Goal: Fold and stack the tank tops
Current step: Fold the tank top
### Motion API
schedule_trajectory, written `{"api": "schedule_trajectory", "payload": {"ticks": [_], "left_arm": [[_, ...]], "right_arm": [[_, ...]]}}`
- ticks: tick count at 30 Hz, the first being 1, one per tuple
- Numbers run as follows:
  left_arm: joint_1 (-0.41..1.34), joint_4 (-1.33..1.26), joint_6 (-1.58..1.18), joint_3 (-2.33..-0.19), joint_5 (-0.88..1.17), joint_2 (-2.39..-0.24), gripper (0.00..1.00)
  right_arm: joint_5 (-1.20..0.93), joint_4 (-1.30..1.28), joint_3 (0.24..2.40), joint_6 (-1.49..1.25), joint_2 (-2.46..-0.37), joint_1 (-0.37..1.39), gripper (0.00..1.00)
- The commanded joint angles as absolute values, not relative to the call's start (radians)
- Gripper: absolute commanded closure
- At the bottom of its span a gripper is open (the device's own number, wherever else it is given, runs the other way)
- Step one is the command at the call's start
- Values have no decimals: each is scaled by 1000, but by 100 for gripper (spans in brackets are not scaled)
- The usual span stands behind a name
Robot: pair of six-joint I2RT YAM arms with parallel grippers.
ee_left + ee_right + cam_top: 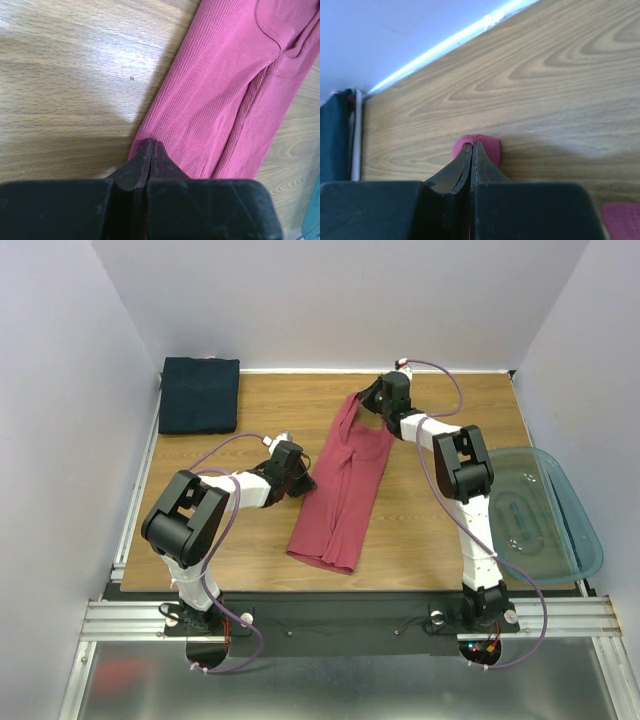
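The rose-red tank top (340,480) lies as a long narrow strip on the wooden table (420,530), running from the back middle toward the front. My left gripper (305,483) is shut at its left edge about midway; in the left wrist view the closed tips (151,143) pinch the cloth's edge (225,90). My right gripper (364,400) is shut on the top's far strap end, which bulges round the tips (473,144) as a small red fold (487,145). The dark navy tank top (200,395) lies as a flat rectangle at the back left corner, also in the right wrist view (332,135).
A translucent blue-green plastic tub (545,515) stands on the table's right edge, beside the right arm. Light walls close in the back and both sides. A metal rail (350,615) runs along the front by the arm bases.
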State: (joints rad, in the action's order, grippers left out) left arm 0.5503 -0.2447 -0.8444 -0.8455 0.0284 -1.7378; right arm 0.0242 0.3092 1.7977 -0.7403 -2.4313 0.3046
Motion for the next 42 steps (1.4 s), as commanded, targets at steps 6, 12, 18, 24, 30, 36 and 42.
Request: {"api": "schedule_trajectory", "payload": {"ticks": [6, 12, 18, 24, 30, 36, 42], "left_arm": [[558, -215, -836, -827, 34, -1747, 100], [558, -204, -830, -839, 32, -1741, 100], [558, -201, -824, -842, 38, -1726, 100], [558, -199, -827, -835, 41, -1717, 100], [558, -202, -825, -830, 43, -1712, 100], [558, -202, -819, -836, 43, -1712, 100], [558, -201, -816, -845, 48, -1713, 100]], "right_arm": [[-144, 472, 1818, -839, -2468, 262, 99], [-156, 479, 1796, -851, -2488, 259, 100], [-140, 476, 1775, -853, -2493, 258, 97], [-115, 477, 1724, -865, -2473, 249, 96], [-117, 476, 1703, -861, -2471, 242, 91], [-136, 468, 1721, -857, -2465, 235, 77], [-137, 420, 1733, -851, -2424, 227, 66]]}}
